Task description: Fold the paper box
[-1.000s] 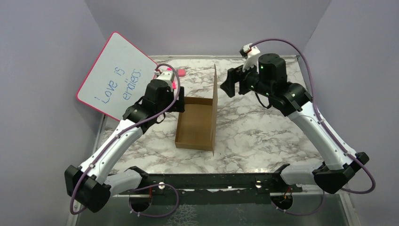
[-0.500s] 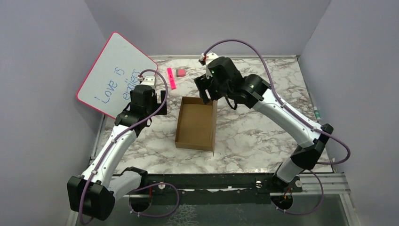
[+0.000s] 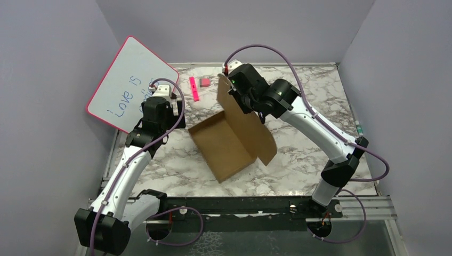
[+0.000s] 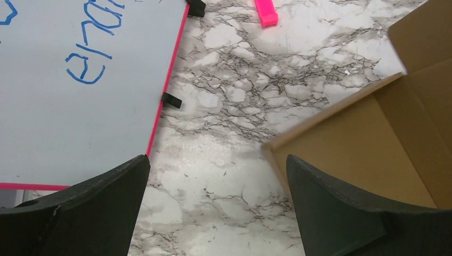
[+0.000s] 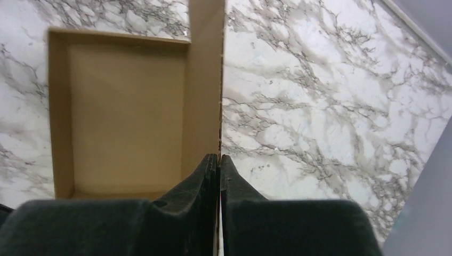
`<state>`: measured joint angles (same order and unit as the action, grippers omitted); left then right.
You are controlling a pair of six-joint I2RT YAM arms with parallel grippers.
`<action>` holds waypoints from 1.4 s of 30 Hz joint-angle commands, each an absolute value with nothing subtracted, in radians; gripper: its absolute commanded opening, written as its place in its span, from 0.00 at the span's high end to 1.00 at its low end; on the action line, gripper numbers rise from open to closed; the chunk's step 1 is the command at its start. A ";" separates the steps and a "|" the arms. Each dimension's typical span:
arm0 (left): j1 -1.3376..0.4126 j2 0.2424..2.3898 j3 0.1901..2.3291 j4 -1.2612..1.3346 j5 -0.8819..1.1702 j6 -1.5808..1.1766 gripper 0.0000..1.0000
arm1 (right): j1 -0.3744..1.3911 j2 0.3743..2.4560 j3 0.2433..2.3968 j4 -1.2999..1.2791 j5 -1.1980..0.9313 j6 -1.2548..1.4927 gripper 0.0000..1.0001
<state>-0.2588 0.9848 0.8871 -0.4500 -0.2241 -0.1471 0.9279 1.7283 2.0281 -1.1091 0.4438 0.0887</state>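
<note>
Paper box [image 3: 224, 146] sits in the middle of the marble table [image 3: 309, 144], turned at an angle so that one corner points toward the near edge. Its shallow tray faces up, and the tall lid panel stands upright along the tray's right side. The right gripper [image 5: 219, 160] is pinched closed on the top edge of that panel near its far end, with the cardboard edge between its two fingers. The left gripper [image 4: 216, 165] hangs over the table just left of the box, its fingers spread wide with nothing between them. The box's left corner lies close beside one finger, and I cannot tell if they touch. A pink-framed whiteboard [image 3: 130, 85] with blue writing leans at the far left, beside the left arm. A pink marker [image 3: 194, 88] and a small pink block [image 3: 204, 82] lie on the table beyond the box
</note>
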 commanded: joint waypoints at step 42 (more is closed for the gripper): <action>-0.225 0.796 0.831 -0.276 0.242 0.206 0.01 | 0.811 1.463 1.705 -0.696 0.040 -0.679 0.39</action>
